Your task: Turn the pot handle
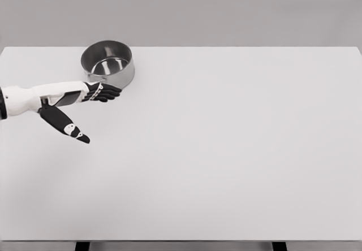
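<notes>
At the desk's [226, 149] far left, a steel pot [107, 63] sits upright. The left hand [85, 95] reaches just beneath it, fingers [107, 92] curled loosely, thumb spread, gripping nothing; its handle is hidden. A misjudged push could slide the pot away.

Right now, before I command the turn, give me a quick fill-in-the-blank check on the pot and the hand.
1. The pot stands on the table near its far ____ corner.
2. The only hand in view is the ____ hand.
3. Its fingers reach just in front of the ____.
4. The pot stands upright and holds ____.

Missing words: left; left; pot; nothing
</notes>
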Controlling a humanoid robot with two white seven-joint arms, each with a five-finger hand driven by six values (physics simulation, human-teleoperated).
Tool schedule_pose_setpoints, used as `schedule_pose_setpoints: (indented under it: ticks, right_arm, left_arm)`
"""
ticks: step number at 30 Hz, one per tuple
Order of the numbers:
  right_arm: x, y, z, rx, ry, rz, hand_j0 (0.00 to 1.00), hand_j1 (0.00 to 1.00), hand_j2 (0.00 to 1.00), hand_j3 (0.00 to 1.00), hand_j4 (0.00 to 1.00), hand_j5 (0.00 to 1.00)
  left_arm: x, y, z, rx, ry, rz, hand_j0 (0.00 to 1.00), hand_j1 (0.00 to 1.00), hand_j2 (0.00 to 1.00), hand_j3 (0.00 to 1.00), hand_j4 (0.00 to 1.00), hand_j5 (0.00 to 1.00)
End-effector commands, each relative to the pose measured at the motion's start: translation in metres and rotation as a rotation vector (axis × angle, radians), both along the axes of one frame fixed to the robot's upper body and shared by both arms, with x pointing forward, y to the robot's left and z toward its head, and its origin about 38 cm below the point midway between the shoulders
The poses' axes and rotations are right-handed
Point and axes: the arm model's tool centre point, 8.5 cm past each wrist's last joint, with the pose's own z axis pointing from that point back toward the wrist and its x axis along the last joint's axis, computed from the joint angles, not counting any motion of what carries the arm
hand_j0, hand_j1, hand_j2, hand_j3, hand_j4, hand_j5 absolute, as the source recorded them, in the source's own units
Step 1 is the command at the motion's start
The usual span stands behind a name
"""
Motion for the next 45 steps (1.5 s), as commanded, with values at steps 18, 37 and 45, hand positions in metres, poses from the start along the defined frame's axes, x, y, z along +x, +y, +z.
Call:
schedule_pose_setpoints:
  ticks: [18, 37, 45]
  right_arm:
    - [0.0, 0.0, 0.0, 0.0, 0.0, 0.0, 1.0, 1.0, 1.0, 1.0, 1.0, 1.0]
    - [0.0, 0.0, 0.0, 0.0, 0.0, 0.0, 1.0, 1.0, 1.0, 1.0, 1.0, 1.0]
    - [0.0, 0.0, 0.0, 0.0, 0.0, 0.0, 1.0, 1.0, 1.0, 1.0, 1.0, 1.0]
  left_arm:
    - [0.016, 0.041, -0.03, 0.102, 0.038, 0.125, 1.0, 1.0, 1.0, 1.0, 1.0, 1.0]
    - [0.026, 0.068, -0.025, 0.15, 0.007, 0.197, 1.0, 1.0, 1.0, 1.0, 1.0, 1.0]
    - [0.031, 0.081, -0.023, 0.187, -0.016, 0.229, 1.0, 1.0, 1.0, 1.0, 1.0, 1.0]
